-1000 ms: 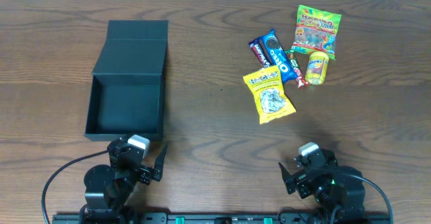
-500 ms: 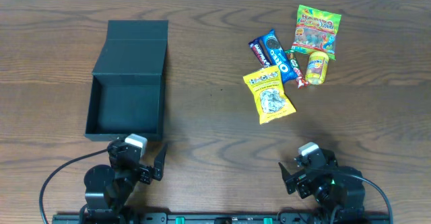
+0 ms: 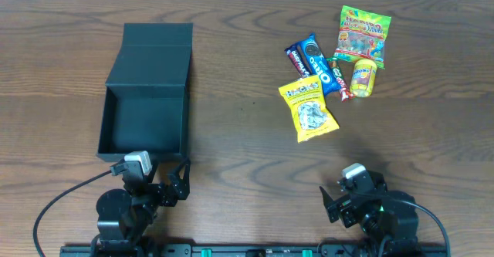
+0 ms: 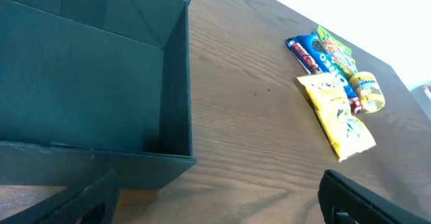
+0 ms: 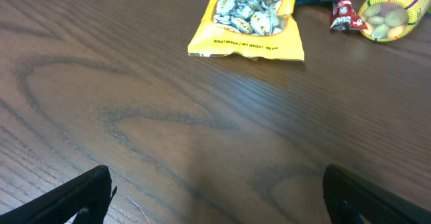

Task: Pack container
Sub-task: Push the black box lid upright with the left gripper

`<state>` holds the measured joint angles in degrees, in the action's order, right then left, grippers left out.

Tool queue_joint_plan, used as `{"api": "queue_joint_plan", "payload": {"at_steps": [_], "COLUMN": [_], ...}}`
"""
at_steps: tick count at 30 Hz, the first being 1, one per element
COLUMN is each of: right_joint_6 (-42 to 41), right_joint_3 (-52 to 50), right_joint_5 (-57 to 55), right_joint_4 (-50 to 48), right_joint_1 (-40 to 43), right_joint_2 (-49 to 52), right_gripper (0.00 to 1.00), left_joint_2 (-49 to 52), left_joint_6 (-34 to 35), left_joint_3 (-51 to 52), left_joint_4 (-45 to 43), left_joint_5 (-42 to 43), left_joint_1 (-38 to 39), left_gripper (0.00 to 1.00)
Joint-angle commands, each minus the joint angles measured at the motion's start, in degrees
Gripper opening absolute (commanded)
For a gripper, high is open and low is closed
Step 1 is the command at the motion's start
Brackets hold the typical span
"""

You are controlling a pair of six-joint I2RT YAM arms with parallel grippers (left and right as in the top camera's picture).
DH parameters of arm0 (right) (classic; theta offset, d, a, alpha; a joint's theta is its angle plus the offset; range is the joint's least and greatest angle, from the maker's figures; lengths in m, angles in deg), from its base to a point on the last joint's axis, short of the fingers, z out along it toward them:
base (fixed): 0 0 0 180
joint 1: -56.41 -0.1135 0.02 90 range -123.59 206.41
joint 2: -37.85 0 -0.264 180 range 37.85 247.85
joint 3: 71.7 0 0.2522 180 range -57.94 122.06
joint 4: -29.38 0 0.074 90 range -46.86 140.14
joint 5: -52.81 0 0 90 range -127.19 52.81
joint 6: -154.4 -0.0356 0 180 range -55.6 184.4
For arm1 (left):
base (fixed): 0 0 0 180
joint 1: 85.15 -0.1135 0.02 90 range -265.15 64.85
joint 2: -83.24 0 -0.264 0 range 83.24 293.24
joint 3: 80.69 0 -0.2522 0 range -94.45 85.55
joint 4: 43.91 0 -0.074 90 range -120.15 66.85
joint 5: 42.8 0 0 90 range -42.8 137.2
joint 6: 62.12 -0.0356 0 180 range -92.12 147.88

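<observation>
Item 1, far left: the container, a matte black box, is sitting on the dark wooden surface with its hinged lid lying open and flat toward the far edge. Its interior is showing bare.

Item 2, near edge, left: the left claw is hovering just in front of the container's near wall, with its fingers spread wide and gripping nothing.

Item 3, right of centre: a yellow snack packet is lying flat, well apart from the container.

Item 4, just beyond it: a blue cookie packet is resting against a darker packet on its left side.

Item 5: a small red wrapper is lying between the blue cookie packet and a small yellow candy pack.

Item 6, farthest right: a green gummy bag is lying beyond the small yellow candy pack, touching it.

Item 7, near edge, right: the right claw is hanging low over bare wood, with its fingers standing wide apart and empty, and the yellow snack packet is lying ahead of it.
</observation>
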<state>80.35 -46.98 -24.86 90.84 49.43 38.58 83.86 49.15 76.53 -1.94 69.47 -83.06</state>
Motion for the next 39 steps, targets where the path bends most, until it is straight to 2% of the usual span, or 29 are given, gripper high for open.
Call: {"api": "queue_joint_plan", "payload": {"at_steps": [1, 9, 15, 20, 28, 34, 39], "right_joint_6": [0.8, 0.8, 0.8, 0.8, 0.8, 0.8, 0.8], "right_joint_3": [-0.3, -0.3, -0.3, -0.3, -0.3, -0.3, -0.3], "right_joint_5": [-0.3, -0.3, -0.3, -0.3, -0.3, -0.3, -0.3], "right_joint_4": [-0.1, -0.1, -0.1, -0.1, -0.1, -0.1, -0.1], "right_joint_1": [0.4, 0.4, 0.4, 0.4, 0.4, 0.4, 0.4], "right_joint_2": [-0.4, -0.4, -0.4, -0.4, -0.4, -0.4, -0.4], "right_gripper": [0.99, 0.99, 0.99, 0.99, 0.99, 0.99, 0.99], "left_joint_2": [-0.4, -0.3, 2.4, 12.7, 37.2, 50.0, 57.7], "left_joint_6": [1.6, 0.5, -4.4, -10.2, -17.8, -18.8, -22.3], "left_joint_3": [1.1, 0.5, -5.9, -14.5, -29.0, -37.1, -38.9], "left_joint_4": [0.0, -6.4, -5.8, -5.7, -0.6, 5.2, 6.2], "left_joint_5": [0.4, 7.8, 4.0, 2.6, 2.3, -6.0, -12.2], "left_joint_1": [0.1, 0.1, 0.1, 0.1, 0.2, 0.7, 6.8], "left_gripper": [0.95, 0.96, 0.96, 0.96, 0.96, 0.96, 0.96]}}
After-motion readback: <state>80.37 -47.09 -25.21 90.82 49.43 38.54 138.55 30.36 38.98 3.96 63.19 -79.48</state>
